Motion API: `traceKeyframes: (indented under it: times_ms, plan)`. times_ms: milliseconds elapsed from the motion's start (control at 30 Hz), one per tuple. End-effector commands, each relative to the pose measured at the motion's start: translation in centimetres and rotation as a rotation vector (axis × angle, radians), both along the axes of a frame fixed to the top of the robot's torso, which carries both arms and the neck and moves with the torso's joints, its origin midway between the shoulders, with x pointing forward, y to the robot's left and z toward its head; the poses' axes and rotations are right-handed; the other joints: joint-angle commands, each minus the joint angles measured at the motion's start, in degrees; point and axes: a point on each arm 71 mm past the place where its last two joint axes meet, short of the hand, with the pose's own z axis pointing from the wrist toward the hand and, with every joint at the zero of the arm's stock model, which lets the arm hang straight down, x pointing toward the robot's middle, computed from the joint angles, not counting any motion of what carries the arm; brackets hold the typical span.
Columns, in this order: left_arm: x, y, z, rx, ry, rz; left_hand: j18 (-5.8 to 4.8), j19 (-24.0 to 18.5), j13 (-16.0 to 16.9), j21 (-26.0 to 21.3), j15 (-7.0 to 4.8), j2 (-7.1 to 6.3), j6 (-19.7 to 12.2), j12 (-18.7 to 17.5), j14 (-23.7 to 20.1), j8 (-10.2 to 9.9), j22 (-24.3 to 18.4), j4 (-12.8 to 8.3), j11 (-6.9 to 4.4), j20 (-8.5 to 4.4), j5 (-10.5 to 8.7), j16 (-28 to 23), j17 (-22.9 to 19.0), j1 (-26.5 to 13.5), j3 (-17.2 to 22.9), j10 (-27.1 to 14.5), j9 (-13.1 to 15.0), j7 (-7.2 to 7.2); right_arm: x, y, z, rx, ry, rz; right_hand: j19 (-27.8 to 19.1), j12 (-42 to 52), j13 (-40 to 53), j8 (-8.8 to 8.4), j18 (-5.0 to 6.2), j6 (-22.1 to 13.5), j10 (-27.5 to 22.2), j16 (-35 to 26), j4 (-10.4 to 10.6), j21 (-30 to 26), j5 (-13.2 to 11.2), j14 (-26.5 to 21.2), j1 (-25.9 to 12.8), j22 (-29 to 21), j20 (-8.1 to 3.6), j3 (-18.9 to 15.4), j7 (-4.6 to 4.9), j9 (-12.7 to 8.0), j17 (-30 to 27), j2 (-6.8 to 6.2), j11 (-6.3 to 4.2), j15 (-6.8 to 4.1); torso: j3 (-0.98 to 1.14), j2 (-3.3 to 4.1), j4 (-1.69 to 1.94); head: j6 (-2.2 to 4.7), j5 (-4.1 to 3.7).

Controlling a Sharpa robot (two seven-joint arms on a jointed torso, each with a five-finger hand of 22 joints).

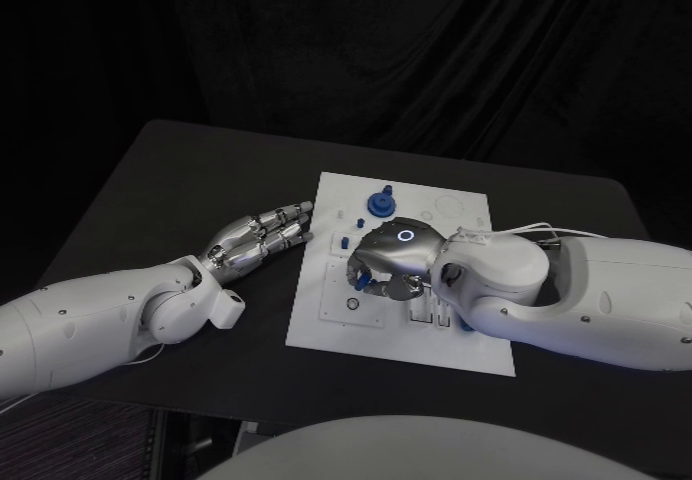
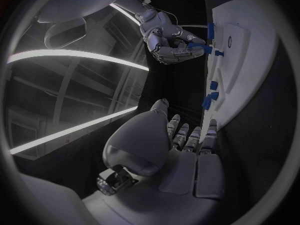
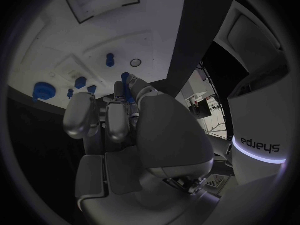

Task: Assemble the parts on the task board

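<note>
table [image 1: 173, 180]: black, flat top, corners showing at the far left and far right
backdrop [image 1: 433, 70]: dark cloth hanging in folds behind the table
floor [image 1: 87, 440]: dark patterned strip, seen past the table's near left edge

One task board [image 1: 378, 345], two hands, and several small blue parts [image 1: 379, 203], their number unclear.

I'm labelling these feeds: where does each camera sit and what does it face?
Head view: on the robot's head, looking down at the task board; both arms show.
Left wrist view: behind the left robot hand, facing the board's edge.
Right wrist view: behind the right robot hand, over the board.
All three share the blue parts.
</note>
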Motion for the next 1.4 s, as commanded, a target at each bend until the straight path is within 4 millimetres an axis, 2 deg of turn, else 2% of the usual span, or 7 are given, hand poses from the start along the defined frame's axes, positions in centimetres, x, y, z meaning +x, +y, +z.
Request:
traceKeyframes:
  times_ms: [33,200,400,600,833,1133,1400]
  plan:
    - [0.0,-0.2,0.7,-0.086,-0.070,-0.006,0.83,-0.1,0.1,0.0,0.41,-0.14,0.1,0.2,-0.1,0.3,0.0,0.0,-0.05,0.21,0.28,0.0,0.0,0.4,0.5,-0.2,0.1,0.23,-0.2,0.6,-0.7,-0.063,-0.018,0.049,-0.1,-0.3,0.1,-0.39,-0.60,0.5,0.1,0.0,-0.2,-0.2,-0.2,0.0,-0.1,8.9,-0.39,0.1,0.48,3.7,-0.1,-0.46,0.05,-0.31,-0.02,0.04,-0.05,0.00,0.34]
    - [0.0,-0.2,0.7,-0.086,-0.068,-0.009,0.83,-0.1,0.1,0.0,0.41,-0.14,0.1,0.2,-0.1,0.3,0.0,0.0,-0.04,0.21,0.28,0.0,0.0,0.4,0.5,-0.2,0.1,0.23,-0.4,1.7,-1.0,-0.066,-0.012,0.076,-0.2,-0.4,0.1,-0.58,-0.57,0.4,0.1,0.0,-0.2,-0.4,-0.3,-0.1,-0.1,8.9,-0.44,0.0,0.47,3.7,-0.1,-0.57,0.06,-0.33,-0.02,0.05,-0.17,0.00,0.56]
    - [0.0,-0.3,0.6,-0.086,-0.066,-0.012,0.83,-0.1,0.1,0.0,0.41,-0.14,0.0,0.1,-0.1,0.3,0.0,-0.1,0.08,0.20,0.28,0.0,0.0,0.4,0.6,-0.2,0.1,0.21,-0.4,2.0,-1.3,-0.079,-0.006,0.083,-0.3,-0.3,0.4,-0.79,-0.58,0.4,0.4,-0.1,-0.3,-0.4,-0.2,-0.2,-0.1,8.9,-0.49,0.1,0.45,3.8,-0.1,-0.64,-0.05,-0.37,-0.01,0.06,-0.24,0.00,0.66]
    - [0.1,-0.4,0.6,-0.086,-0.063,-0.015,0.83,-0.1,0.1,0.0,0.41,-0.14,0.0,0.1,-0.1,0.3,0.0,-0.1,0.08,0.20,0.28,0.0,0.0,0.4,0.6,-0.2,0.1,0.21,-0.4,2.1,-1.4,-0.092,-0.001,0.083,-0.4,-0.2,0.5,-0.89,-0.55,0.5,0.6,-0.2,-0.4,-0.5,-0.2,-0.3,0.0,8.8,-0.53,0.2,0.43,3.8,-0.3,-0.69,-0.12,-0.40,0.08,0.06,-0.22,0.00,0.67]
    - [0.1,-0.5,0.5,-0.086,-0.061,-0.018,0.83,-0.1,0.0,0.0,0.42,-0.14,0.0,0.1,-0.1,0.3,0.0,-0.1,0.11,0.21,0.28,0.0,0.0,0.4,0.7,-0.2,0.0,0.22,-0.3,1.9,-1.7,-0.106,0.007,0.076,-0.6,-0.1,0.7,-0.97,-0.48,0.6,0.6,-0.5,-0.5,-0.9,-0.2,-0.5,0.1,8.7,-0.57,0.2,0.41,3.9,-0.7,-0.73,-0.16,-0.44,0.06,0.01,-0.20,0.00,0.66]
    - [0.2,-0.5,0.4,-0.084,-0.057,-0.020,0.83,-0.1,0.0,0.0,0.42,-0.15,0.0,0.1,-0.1,0.3,0.0,-0.1,0.13,0.21,0.28,0.0,0.0,0.4,0.7,-0.2,0.1,0.23,-0.6,1.8,-2.1,-0.095,0.017,0.079,-0.8,-0.2,1.2,-1.46,-0.47,0.7,0.4,-0.7,-0.1,-1.1,-1.4,-0.8,-0.7,8.7,-0.58,0.0,0.30,4.1,-0.8,-0.90,-0.08,-0.39,0.02,-0.01,-0.15,0.00,0.65]
    - [0.2,-0.5,0.3,-0.082,-0.054,-0.020,0.83,-0.1,0.0,0.0,0.42,-0.15,0.1,0.1,-0.1,0.3,0.0,-0.1,0.08,0.22,0.29,0.0,0.0,0.4,0.8,-0.2,0.1,0.32,-0.6,1.7,-2.4,-0.090,0.022,0.078,-1.0,-0.2,1.4,-1.64,-0.43,0.7,0.3,-0.8,0.0,-1.2,-1.8,-0.9,-0.9,8.6,-0.59,0.0,0.23,4.2,-1.0,-0.94,-0.11,-0.41,0.00,-0.02,-0.20,0.00,1.09]
